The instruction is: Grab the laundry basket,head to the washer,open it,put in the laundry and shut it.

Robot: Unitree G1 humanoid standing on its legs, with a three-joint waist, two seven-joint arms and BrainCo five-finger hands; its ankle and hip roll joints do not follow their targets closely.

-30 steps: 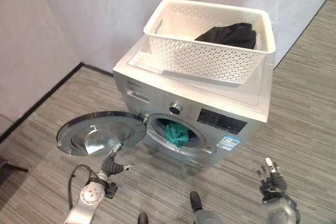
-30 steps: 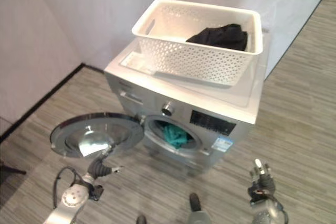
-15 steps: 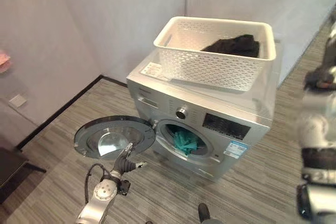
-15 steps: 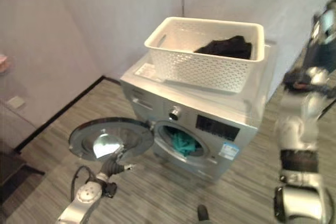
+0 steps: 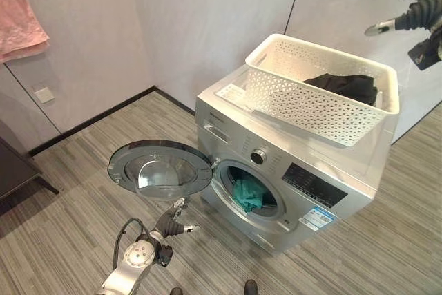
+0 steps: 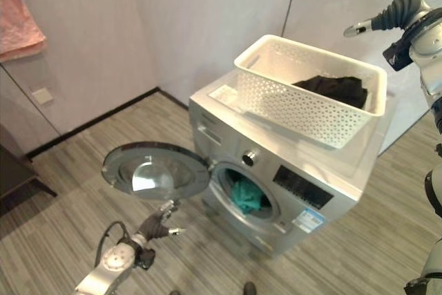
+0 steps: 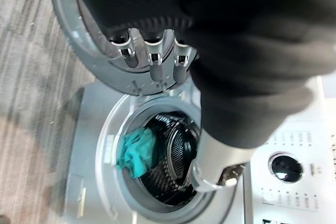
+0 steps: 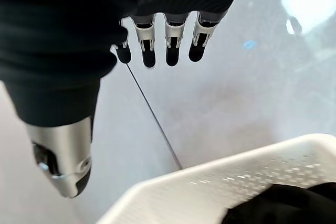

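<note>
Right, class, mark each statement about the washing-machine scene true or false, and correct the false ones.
1. The round washer door stands open. True.
2. The white perforated plastic laundry basket sits on the floor. False: it rests on top of the silver front-loading washer.
3. A teal cloth lies in the drum opening. True.
4. The basket is empty. False: a black garment lies in it.
5. The right hand grips the basket's rim. False: it is raised above the basket, open, holding nothing.
6. The left hand is low, near the open door. True.
</note>
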